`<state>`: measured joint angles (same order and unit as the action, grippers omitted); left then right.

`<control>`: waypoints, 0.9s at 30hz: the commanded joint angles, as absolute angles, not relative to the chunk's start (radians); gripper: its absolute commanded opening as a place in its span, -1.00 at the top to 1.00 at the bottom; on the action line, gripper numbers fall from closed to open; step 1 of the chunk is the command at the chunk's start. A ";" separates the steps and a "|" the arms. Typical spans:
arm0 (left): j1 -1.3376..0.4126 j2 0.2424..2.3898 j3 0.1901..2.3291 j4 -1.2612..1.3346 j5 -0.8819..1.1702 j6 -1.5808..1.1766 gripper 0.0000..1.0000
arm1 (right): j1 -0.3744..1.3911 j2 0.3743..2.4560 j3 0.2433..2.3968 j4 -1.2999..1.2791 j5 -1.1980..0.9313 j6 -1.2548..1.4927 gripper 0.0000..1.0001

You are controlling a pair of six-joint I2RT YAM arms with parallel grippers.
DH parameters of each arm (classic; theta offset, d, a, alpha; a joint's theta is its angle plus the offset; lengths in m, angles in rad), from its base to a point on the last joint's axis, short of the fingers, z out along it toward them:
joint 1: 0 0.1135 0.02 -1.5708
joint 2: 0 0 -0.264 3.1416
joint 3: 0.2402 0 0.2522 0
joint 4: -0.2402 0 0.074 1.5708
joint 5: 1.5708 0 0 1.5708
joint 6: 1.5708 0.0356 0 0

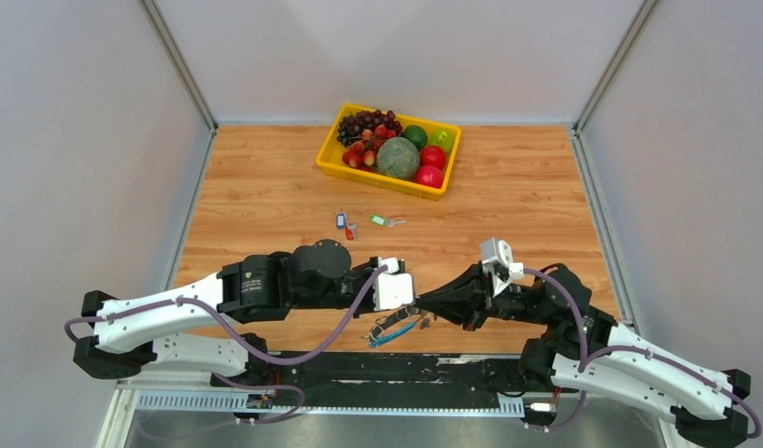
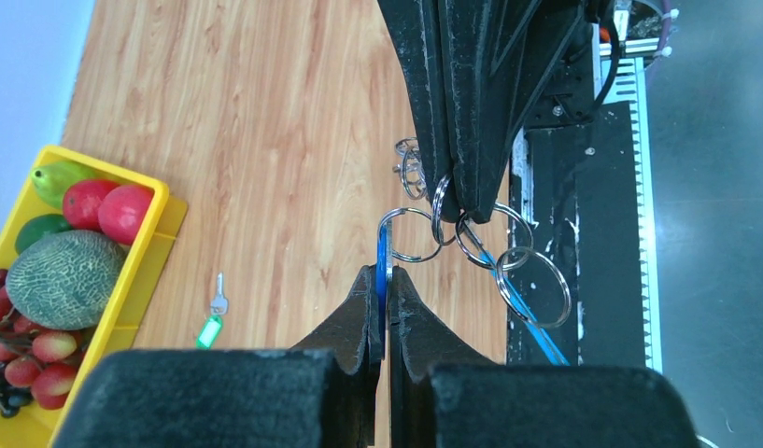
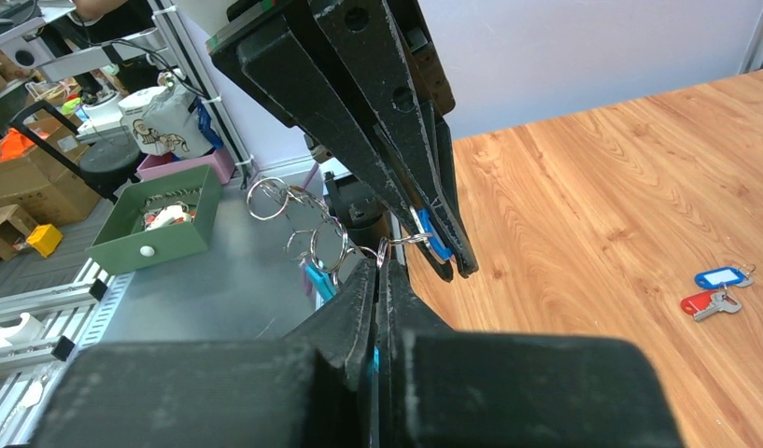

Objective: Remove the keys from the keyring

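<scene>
Well, both claws meet at about 6 o'clock on the wooden table (image 1: 265, 196), close to the near edge. The left claw (image 2: 385, 275) is squeezed tight on a thin blue piece (image 2: 382, 252). It is seen edge-on, so it may be a blue key, but that is hard to tell. The right claw (image 2: 466, 210) is also pinched tight, and it grips one metal loop of the keyring (image 1: 391, 329). The other loops and a blue strand hang down below the two claws.

Three loose keys lie in the middle of the table, well apart from the claws. The blue key (image 1: 340, 220) and the red key (image 1: 350, 231) are touching. The green key (image 1: 378, 220) is just beside them, at their 3 o'clock.

At 12 o'clock sits a yellow tray (image 1: 377, 179). It holds dark grapes (image 1: 363, 121), a big melon (image 1: 397, 157), red apples (image 1: 431, 166) and green fruits (image 1: 429, 137).
</scene>
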<state>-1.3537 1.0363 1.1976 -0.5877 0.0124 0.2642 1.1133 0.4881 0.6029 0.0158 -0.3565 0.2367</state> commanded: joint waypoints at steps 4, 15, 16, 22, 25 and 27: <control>-1.348 1.042 1.226 -0.548 -0.075 0.307 1.00 | 1.117 0.515 0.643 0.073 -0.443 0.280 1.00; -1.348 1.043 1.250 -0.527 -0.102 0.345 1.00 | 1.117 0.562 0.627 0.054 -0.427 0.323 1.00; -1.348 1.041 1.252 -0.523 -0.106 0.347 1.00 | 1.116 0.565 0.624 0.053 -0.428 0.326 1.00; -1.348 1.038 1.254 -0.506 -0.130 0.382 1.00 | 1.117 0.582 0.614 0.042 -0.419 0.346 1.00; -1.348 1.038 1.258 -0.497 -0.135 0.401 1.00 | 1.116 0.599 0.615 0.036 -0.420 0.353 1.00; -1.348 1.037 1.258 -0.481 -0.140 0.411 1.00 | 1.117 0.611 0.615 0.034 -0.422 0.358 1.00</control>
<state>-1.3552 1.0439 1.1995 -0.6289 -0.0772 0.3668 1.1046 0.5835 0.6052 0.0429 -0.3504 0.3099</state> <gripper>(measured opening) 0.033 0.007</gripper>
